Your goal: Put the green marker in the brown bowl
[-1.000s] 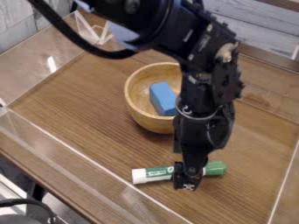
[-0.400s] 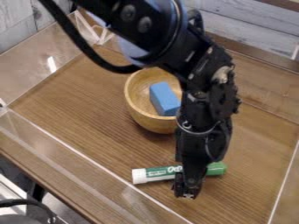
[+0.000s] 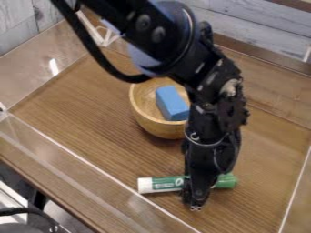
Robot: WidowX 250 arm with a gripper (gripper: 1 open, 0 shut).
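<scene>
1. Two task things lie before us on the wooden table [image 3: 73, 109], with a clear wall [image 3: 25, 141] along its left and near edge; we take them left to right.
2. Leftmost is the brown bowl [image 3: 155, 120], sitting mid-table, far from the near edge. A blue block [image 3: 170, 100] lies inside it, tipped against the inner wall, so free room in the bowl is mostly on its left side.
3. Near of the bowl and a little to the right lies the green marker [image 3: 165, 184], flat on the wood and roughly crosswise to us, white barrel to the left, green cap [image 3: 226, 181] to the right. It is well apart from the bowl and has not been lifted.
4. Right of the barrel's midpoint the gripper [image 3: 198, 188] comes straight down over the marker, its dark fingers astride the barrel just beside the cap. We judge this point was chosen because a grip across the slim barrel is the only one that will close on it.
5. Hand state: the jaws sit close about the barrel, but we cannot tell whether they have clamped it or merely bracket it; the fingertips are dark and small against the table.
6. Judgement: the grasp is the step in hand; lift and carry toward the bowl remain.
</scene>
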